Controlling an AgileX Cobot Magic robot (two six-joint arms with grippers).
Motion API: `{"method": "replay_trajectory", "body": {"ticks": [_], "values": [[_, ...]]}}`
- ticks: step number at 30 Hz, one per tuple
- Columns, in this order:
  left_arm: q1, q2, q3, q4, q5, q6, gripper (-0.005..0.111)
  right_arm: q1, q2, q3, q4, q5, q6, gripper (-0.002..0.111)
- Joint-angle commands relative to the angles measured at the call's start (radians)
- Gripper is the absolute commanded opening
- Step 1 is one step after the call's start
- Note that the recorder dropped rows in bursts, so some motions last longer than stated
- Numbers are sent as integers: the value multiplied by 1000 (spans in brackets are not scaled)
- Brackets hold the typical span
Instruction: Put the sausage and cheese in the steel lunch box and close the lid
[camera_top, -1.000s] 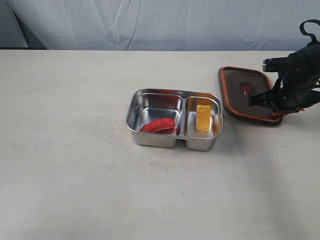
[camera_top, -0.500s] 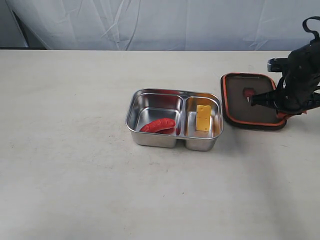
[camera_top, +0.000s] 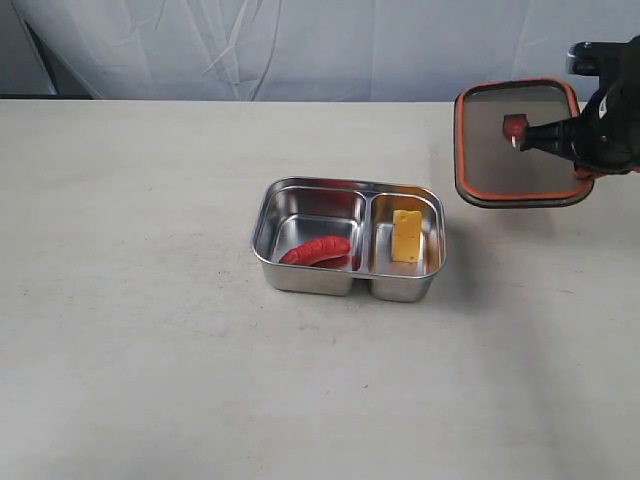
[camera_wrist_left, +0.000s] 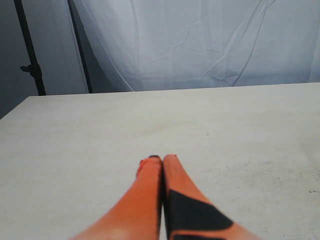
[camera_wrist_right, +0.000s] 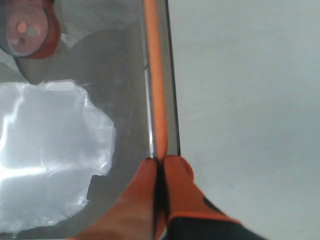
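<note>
- Sausage lay in left compartment of steel lunch box, cheese in right compartment, as exterior view showed. Both were inside, so only closing remained.
- Lid hung above table, to right of box and apart from it, tilted with flat face toward exterior camera.
- Right gripper: jaws clamped on lid's orange rim at 1 edge. Edge pinch probably left underside free for seating on box.
- Left gripper: jaws together, holding nothing.

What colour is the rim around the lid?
Orange; the rim of the lid shows best in the exterior view.
</note>
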Motion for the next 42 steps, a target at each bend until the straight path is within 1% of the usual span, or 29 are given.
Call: {"method": "replay_trajectory", "body": {"ticks": [1, 5, 8, 11, 15, 19, 21, 23, 27, 28, 29, 30, 31, 32, 33, 35, 36, 37, 40, 41, 42], "values": [[2, -5, 4, 0, -11, -1, 0, -6, -76, 1, -6, 20, 1, -1], [2, -5, 4, 0, -11, -1, 0, -4, -167, 13, 30, 15, -2, -1], [2, -5, 4, 0, -11, -1, 0, -4, -235, 45, 110, -4, -53, -1], [2, -5, 4, 0, -11, -1, 0, -4, -300, 89, 129, -22, -72, -1], [2, -5, 4, 0, -11, -1, 0, -4, -378, 182, 137, -64, -71, -1], [2, -5, 4, 17, -23, 2, 0, -4, -456, 295, 188, -148, -73, -1], [2, -5, 4, 30, -86, 2, 0, -4, -496, 339, 235, -179, -87, -1], [2, -5, 4, -5, -184, 2, 0, -4, -532, 381, 292, -202, -120, -1], [2, -5, 4, -68, -416, -10, 0, -4, -602, 430, 391, -216, -196, -1], [2, -5, 4, -116, -468, -62, 0, -4, -619, 438, 417, -208, -219, -1], [2, -5, 4, -167, -497, -152, 0, -4, -637, 443, 448, -204, -246, -1], [2, -5, 4, -227, -515, -292, 0, -3, -654, 446, 477, -195, -277, -1], [0, -5, 4, -264, -504, -435, 0, 6, -670, 451, 505, -190, -304, -1], [0, -5, 4, -258, -470, -556, 0, 16, -683, 455, 525, -182, -321, -1], [0, -5, 4, -217, -411, -711, 0, 33, -697, 457, 546, -180, -342, -1], [-7, -5, 4, -59, -302, -1028, 0, 81, -721, 460, 560, -182, -358, -1], [-18, -5, 4, 20, -287, -1170, 0, 102, -728, 460, 560, -182, -358, -1], [-39, -5, 4, 130, -325, -1290, 0, 128, -734, 460, 558, -182, -358, -1], [-127, -3, 4, 522, -625, -1658, 0, 197, -740, 460, 554, -180, -362, -1], [-164, 29, -18, 649, -673, -1775, 0, 218, -740, 460, 554, -182, -362, -1], [-183, 69, -40, 788, -679, -1879, 0, 234, -740, 460, 556, -186, -362, -1]]}}
